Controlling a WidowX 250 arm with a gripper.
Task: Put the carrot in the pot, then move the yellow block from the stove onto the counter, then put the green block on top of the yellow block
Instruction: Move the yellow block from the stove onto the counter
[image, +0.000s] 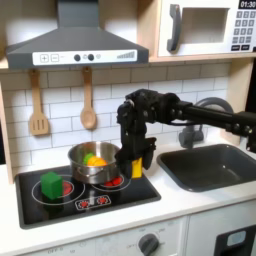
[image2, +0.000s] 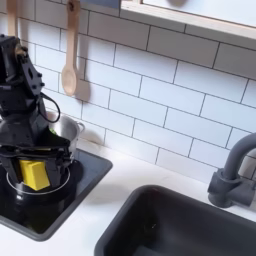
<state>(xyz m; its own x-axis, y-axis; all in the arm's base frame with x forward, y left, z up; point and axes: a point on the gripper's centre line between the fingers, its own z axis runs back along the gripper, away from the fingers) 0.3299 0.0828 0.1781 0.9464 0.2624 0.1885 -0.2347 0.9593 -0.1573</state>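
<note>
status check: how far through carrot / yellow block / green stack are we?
Done: the carrot lies in the pot. In hand: the gripper is closed on the yellow block, just above the stove. Left: set it on the counter, then stack the green block, which sits on a burner.

Soft, even indoor light in both exterior views, everything slightly blurry (low resolution), a faint sheen on the white tiles (image2: 150, 95), gentle shadows under the range hood (image: 78, 40).
</note>
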